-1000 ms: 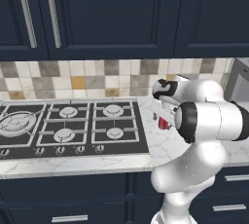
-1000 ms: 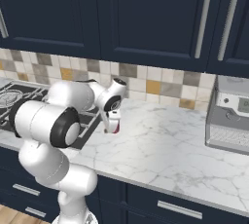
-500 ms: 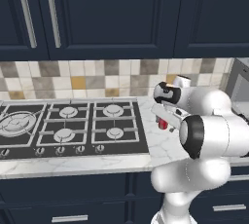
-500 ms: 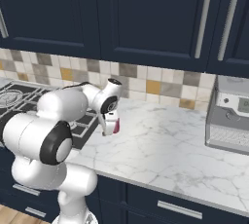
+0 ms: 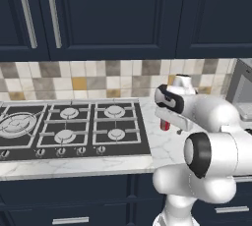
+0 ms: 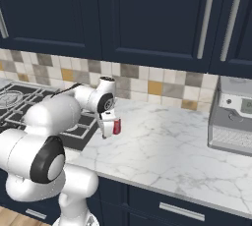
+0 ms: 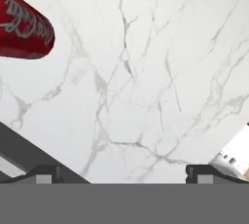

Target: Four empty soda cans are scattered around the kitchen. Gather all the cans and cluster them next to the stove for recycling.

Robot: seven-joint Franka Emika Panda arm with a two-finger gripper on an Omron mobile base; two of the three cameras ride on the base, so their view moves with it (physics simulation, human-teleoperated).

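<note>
Hand view: hand (image 7: pixel 119 172) open, empty, above bare desk (image 7: pixel 146 72). Red can (image 7: pixel 22 26) at 10 o'clock from hand, apart from fingers. Right base view: can (image 6: pixel 116 127) upright on desk, just beside stove (image 6: pixel 74 129) edge, close by hand.

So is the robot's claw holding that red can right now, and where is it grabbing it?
No, nothing is held. The claw is open over bare marble counter, and the red can stands off to one side by the stove.
</note>
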